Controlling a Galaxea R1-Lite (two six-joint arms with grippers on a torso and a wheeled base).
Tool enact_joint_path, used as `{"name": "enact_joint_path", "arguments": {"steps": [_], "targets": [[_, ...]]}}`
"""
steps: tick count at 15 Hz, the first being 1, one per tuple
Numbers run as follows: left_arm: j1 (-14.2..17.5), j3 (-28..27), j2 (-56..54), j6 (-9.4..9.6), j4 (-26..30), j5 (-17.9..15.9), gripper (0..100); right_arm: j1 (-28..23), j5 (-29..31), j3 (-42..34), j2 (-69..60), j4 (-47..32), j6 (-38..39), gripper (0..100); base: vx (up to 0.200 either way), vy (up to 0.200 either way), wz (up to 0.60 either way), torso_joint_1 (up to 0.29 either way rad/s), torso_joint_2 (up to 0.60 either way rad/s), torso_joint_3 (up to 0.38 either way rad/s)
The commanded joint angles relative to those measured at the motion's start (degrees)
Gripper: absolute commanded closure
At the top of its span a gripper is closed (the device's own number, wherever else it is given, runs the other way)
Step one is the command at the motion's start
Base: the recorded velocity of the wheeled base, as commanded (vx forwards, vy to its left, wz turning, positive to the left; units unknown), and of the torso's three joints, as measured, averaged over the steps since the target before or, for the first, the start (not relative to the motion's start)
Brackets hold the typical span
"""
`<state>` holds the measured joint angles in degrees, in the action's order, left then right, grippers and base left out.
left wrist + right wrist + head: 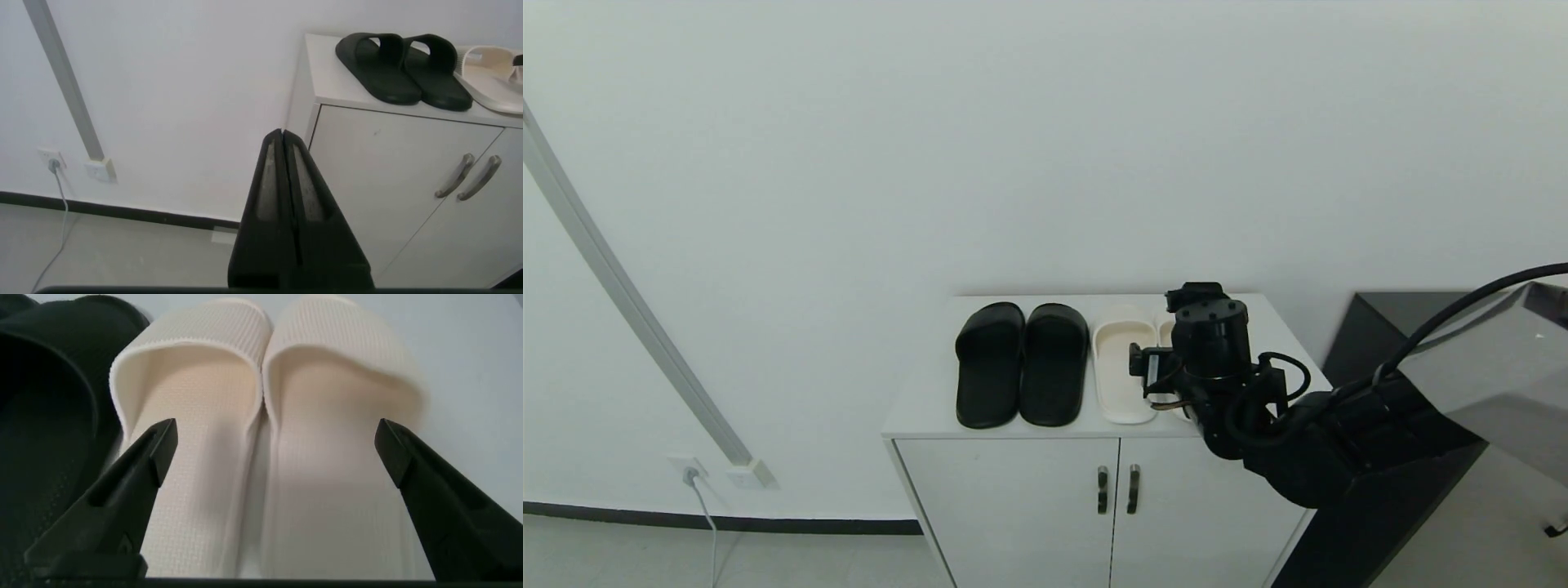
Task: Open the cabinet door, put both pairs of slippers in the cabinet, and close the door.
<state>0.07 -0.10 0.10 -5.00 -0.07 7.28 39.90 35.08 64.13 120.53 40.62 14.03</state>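
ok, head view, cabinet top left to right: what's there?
left black slipper → right black slipper → first cream slipper → right arm, covering most of the second cream slipper

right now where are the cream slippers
In the head view the cream slippers lie on the cabinet top, right of the black slippers, under the open right gripper.

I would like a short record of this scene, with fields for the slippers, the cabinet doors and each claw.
black slippers: on the cabinet top, side by side
white slippers: on top too, right of the black pair
doors: both shut
left claw: shut, empty
right claw: open, over the white slippers
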Motion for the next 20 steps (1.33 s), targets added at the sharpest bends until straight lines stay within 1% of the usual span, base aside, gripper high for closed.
{"name": "enact_joint_path", "arguments": {"steps": [1, 2, 4, 7, 10, 11, 13, 16, 17, 20], "targets": [[0.0, 0.0, 0.0, -0.01, 0.0, 0.0, 100, -0.3, -0.5, 4.2, 2.9, -2.2, -0.1, 0, 0.0, 0.0, 0.0, 0.0, 0.0, 0.0], [0.0, 0.0, 0.1, -0.01, 0.0, 0.0, 100, -0.3, -0.5, 5.0, 3.4, -2.8, -0.1, 0, 0.0, 0.0, 0.0, 0.0, 0.0, 0.0], [0.0, 0.0, 0.0, -0.1, 0.0, 0.0, 100, -0.8, -0.5, 10.7, 7.6, -3.7, -0.8, 0, 0.0, 0.0, 0.0, 0.0, 0.0, 0.0], [0.0, 0.0, 0.0, -0.19, 0.1, 0.0, 100, -2.1, -0.5, 16.1, 10.2, -6.4, -1.6, 0, 0.0, 0.0, 0.0, 0.0, 0.0, 0.0], [0.0, 0.0, 0.1, -0.19, 0.0, 0.0, 100, -3.4, -0.7, 19.4, 11.7, -8.0, -1.6, 0, 0.0, 0.0, 0.0, 0.0, 0.0, 0.0], [0.0, 0.0, 0.0, -0.19, 0.0, 0.0, 100, -3.6, -0.7, 19.5, 11.8, -8.0, -1.6, 0, 0.0, 0.0, 0.0, 0.0, 0.0, 0.0], [0.0, 0.0, 0.0, -0.19, 0.1, 0.0, 100, -4.2, -2.7, 20.3, 12.2, -8.0, -1.7, 0, 0.0, 0.0, 0.0, 0.0, 0.0, 0.0], [0.0, 0.0, 0.1, -0.19, 0.0, 0.0, 100, -4.9, -3.0, 22.3, 13.4, -8.8, -1.6, 0, 0.0, 0.0, 0.0, 0.0, 0.0, 0.0], [0.0, 0.0, 0.1, -0.19, 0.1, 0.0, 100, -5.0, -3.1, 22.4, 13.8, -8.7, -1.7, 100, 0.0, 0.0, 0.0, 0.0, 0.0, 0.0], [0.0, 0.0, 0.1, -0.19, 0.0, 0.0, 100, -5.1, -3.0, 24.3, 14.9, -8.9, -1.7, 100, 0.0, 0.0, 0.0, 0.0, 0.0, 0.0]]}}
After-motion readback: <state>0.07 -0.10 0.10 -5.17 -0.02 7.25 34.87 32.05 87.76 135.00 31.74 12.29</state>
